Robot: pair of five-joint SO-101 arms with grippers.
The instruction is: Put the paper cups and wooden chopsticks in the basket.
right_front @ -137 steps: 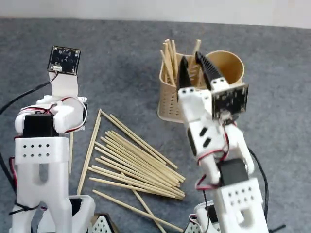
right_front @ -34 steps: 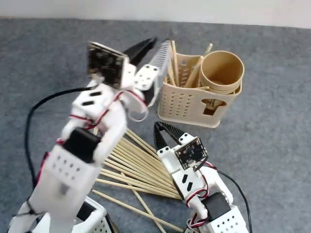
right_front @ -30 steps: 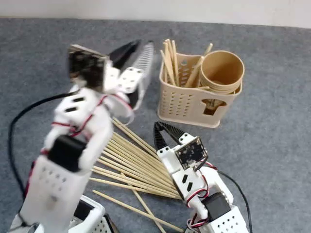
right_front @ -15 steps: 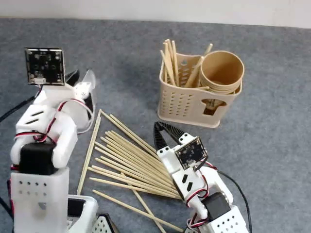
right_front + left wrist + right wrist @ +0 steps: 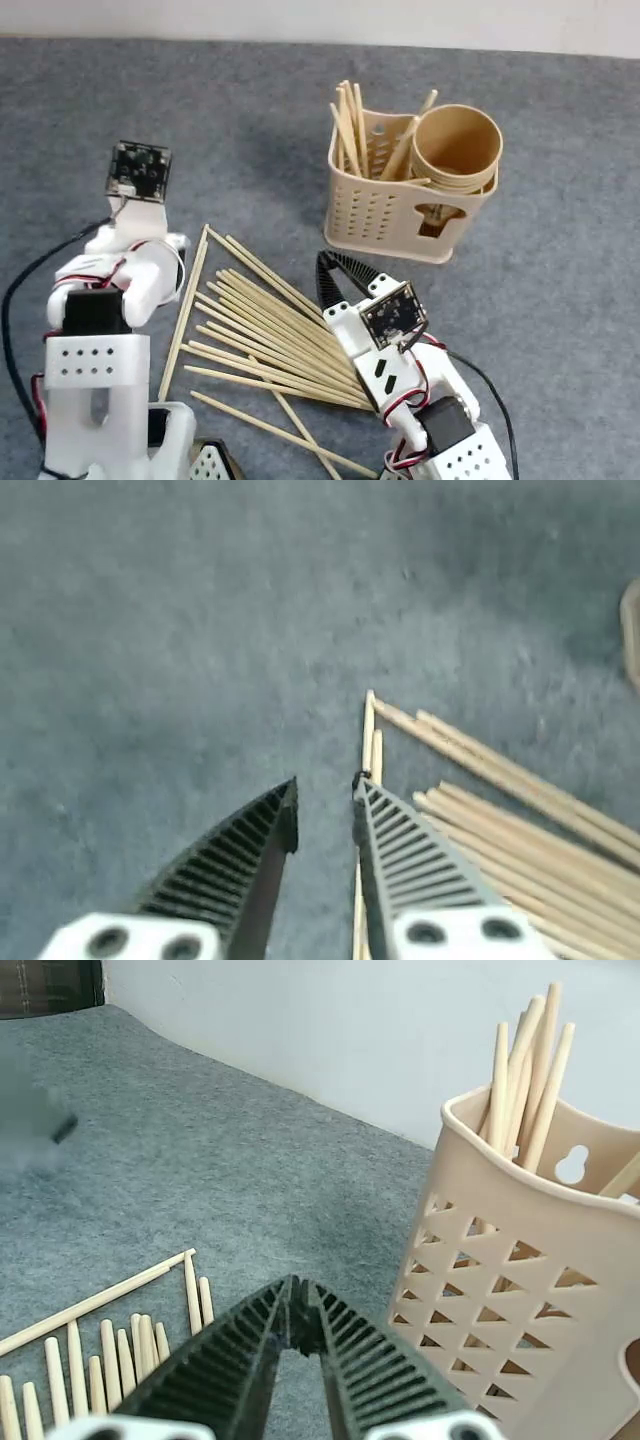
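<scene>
Your left gripper (image 5: 325,782) has its fingers released, with a narrow gap and nothing between them. It hangs over the grey tabletop (image 5: 150,630) at the outer edge of the loose chopsticks (image 5: 500,800). One fingertip sits over the outermost stick and may be touching it, though the wrist view does not settle that.

Your right gripper (image 5: 300,1285) has its fingers clenched tip to tip on nothing. It is low over the other side of the same pile, near the basket (image 5: 520,1260).

The basket stands upright toward the far side of the tabletop, apart from the pile. The paper cups (image 5: 458,150) sit nested in its right compartment, and the standing chopsticks (image 5: 350,120) lean in its left one. The loose chopsticks lie fanned on the tabletop between your two arms.
</scene>
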